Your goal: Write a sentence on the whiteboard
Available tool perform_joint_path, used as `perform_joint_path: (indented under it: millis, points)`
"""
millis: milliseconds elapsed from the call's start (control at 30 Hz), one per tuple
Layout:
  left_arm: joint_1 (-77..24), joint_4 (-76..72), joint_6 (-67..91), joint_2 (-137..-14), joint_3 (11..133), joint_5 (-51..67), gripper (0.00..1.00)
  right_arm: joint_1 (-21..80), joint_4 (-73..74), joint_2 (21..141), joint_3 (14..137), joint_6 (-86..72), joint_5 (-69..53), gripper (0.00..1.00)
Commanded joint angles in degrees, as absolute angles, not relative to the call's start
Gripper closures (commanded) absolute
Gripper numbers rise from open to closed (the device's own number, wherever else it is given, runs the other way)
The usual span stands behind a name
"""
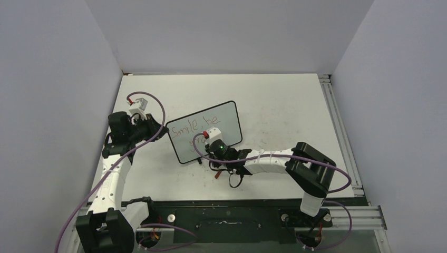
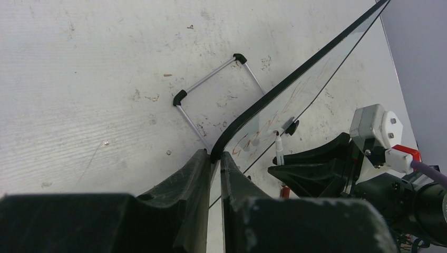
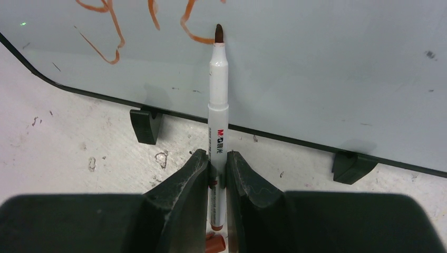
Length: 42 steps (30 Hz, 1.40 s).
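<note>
The whiteboard (image 1: pixel 224 120) stands tilted at mid-table, black-framed. The sentence (image 1: pixel 194 126) in red reads "Smile, be" with part of a second line under it. My left gripper (image 1: pixel 163 128) is shut on the board's left edge, and the left wrist view shows the frame (image 2: pixel 287 83) pinched between its jaws (image 2: pixel 216 156). My right gripper (image 1: pixel 210 138) is shut on a white marker (image 3: pixel 218 105). The marker's red tip (image 3: pixel 218 33) touches the board (image 3: pixel 327 68) at the end of a red stroke (image 3: pixel 108 31). The marker also shows in the left wrist view (image 2: pixel 279 150).
The marker's red cap (image 1: pixel 216 175) lies on the table under my right wrist. The board rests on two black feet (image 3: pixel 145 125) and a wire stand (image 2: pixel 211 79) behind it. An aluminium rail (image 1: pixel 337 126) runs along the table's right edge. Walls enclose three sides.
</note>
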<state>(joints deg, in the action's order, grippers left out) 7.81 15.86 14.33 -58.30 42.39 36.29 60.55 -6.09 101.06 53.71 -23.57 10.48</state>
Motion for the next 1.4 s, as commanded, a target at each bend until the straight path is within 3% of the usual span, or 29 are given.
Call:
perform_joint_path:
  millis: [0,1367]
  points:
    - [6.78,16.96,13.97,-58.6,43.21,37.34,0.91,59.41,-7.43,101.26,57.57,-22.5,12.75,0.95]
    - [6.69,16.87,14.06,-58.35,43.24,37.48,0.91,59.76,-7.56,102.91,53.66,-27.12,8.87,0.95]
